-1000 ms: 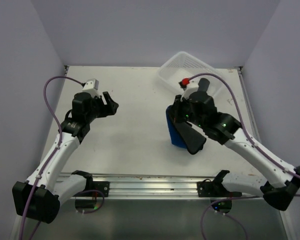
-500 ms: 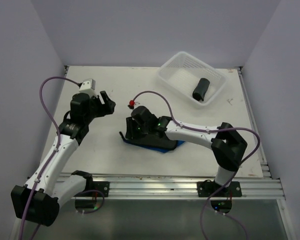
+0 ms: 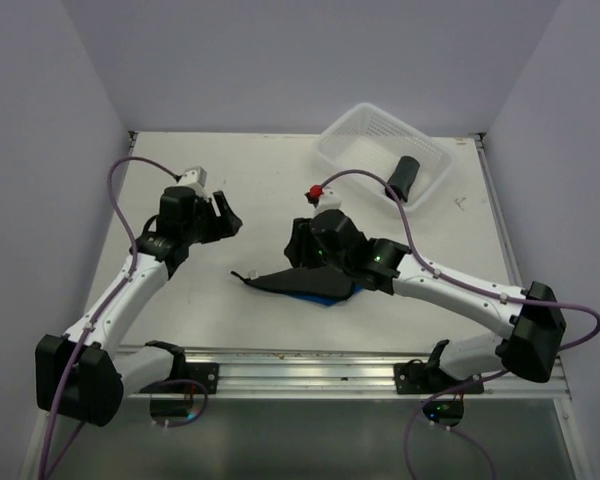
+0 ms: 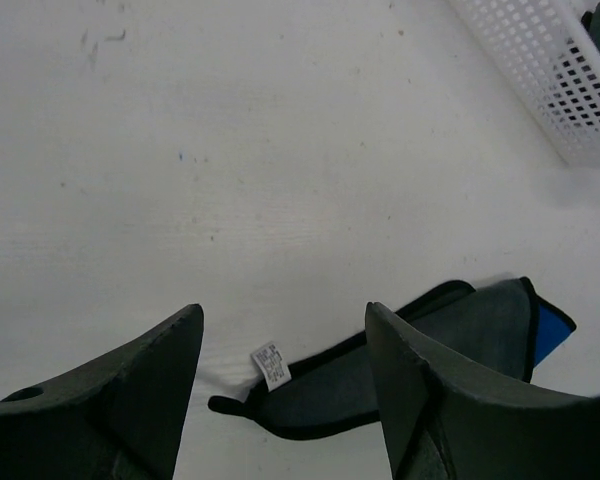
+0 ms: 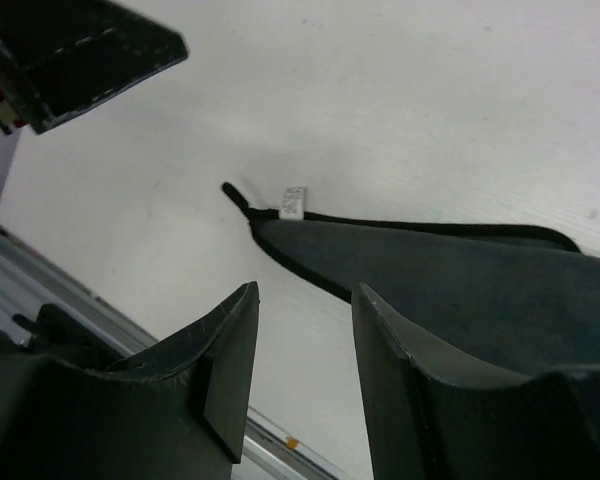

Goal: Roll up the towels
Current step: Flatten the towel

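Towels like these are light, soft and limp. They will sag and fold wherever they are not held, and a thin edge lying flat on the table (image 3: 260, 170) is hard to get a finger under. I judge the best hold on the blue towel (image 3: 305, 288) to be the black-bound hem at its nine o'clock end, by the small white label (image 4: 269, 365), where a narrow tail of edging sticks out. One gripper could pinch there while the other presses the cloth down, so the towel turns over on itself without sliding. The cloth probably slips easily on the smooth top, so a tight start to the roll matters.

The blue towel lies open and a little crumpled, just toward six o'clock from the table's middle. Its dark grey face is up, edged in black, and bright blue shows only along its six o'clock edge and at its three o'clock end. The other towel (image 3: 402, 177) is a short dark roll inside the white basket (image 3: 350, 150) at the table's one o'clock corner; its colour is hard to make out.

The right gripper (image 5: 305, 295) is well above the flat towel's twelve o'clock side, fingers apart and holding nothing. It does not touch the cloth. The left gripper (image 4: 280, 318), at ten o'clock from the towel and apart from it, is spread wide and also empty.
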Tool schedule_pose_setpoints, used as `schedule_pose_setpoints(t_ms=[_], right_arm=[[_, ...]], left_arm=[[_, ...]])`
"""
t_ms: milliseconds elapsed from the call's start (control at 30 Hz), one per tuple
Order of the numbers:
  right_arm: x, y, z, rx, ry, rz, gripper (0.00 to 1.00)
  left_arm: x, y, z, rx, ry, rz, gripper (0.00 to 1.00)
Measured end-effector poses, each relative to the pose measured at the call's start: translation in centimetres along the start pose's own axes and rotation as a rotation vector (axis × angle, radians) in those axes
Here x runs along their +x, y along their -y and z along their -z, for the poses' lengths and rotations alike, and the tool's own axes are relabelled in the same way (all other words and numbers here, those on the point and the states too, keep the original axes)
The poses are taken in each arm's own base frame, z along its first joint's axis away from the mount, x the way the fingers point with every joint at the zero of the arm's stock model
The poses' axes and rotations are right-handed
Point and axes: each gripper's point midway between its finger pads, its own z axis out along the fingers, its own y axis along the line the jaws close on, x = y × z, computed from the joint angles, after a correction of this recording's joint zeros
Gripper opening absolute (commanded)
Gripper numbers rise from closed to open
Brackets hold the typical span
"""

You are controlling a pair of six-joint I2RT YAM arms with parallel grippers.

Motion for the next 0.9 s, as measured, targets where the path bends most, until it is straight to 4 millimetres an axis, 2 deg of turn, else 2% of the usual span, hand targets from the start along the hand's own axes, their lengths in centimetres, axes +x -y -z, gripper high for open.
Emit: schedule_pose_setpoints(t_ms=[100, 200, 333, 500, 667, 767, 900], right_arm=[[0.6, 3.3, 0.4, 0.092, 0.011, -0.005, 0.46], [2.7, 6.8, -0.1, 0.183, -0.028, -0.009, 0.47], [4.9, 10.1, -0.4, 0.259, -0.076, -0.023, 0.47], [5.4, 11.4, -0.3, 0.272, -0.087, -0.045, 0.46], [5.1, 11.2, 1.0, 0.238, -0.061, -0.053, 0.44], [4.7, 11.2, 1.9, 0.223, -0.038, -0.05, 0.42], [4.7, 11.9, 2.4, 0.25, -0.033, -0.044, 0.37]], left_arm=[[3.2, -0.7, -0.2, -0.021, -0.097, 0.061, 0.72], [6.2, -1.7, 0.1, -0.06, -0.177, 0.117, 0.76], [9.2, -2.9, 1.2, -0.108, -0.228, 0.199, 0.78], [12.5, -4.0, 1.1, -0.14, -0.28, 0.269, 0.74], [15.3, -5.0, 0.4, -0.169, -0.346, 0.316, 0.71], [15.3, -4.9, 0.0, -0.167, -0.34, 0.324, 0.68], [14.2, -4.4, -0.7, -0.139, -0.294, 0.336, 0.65]])
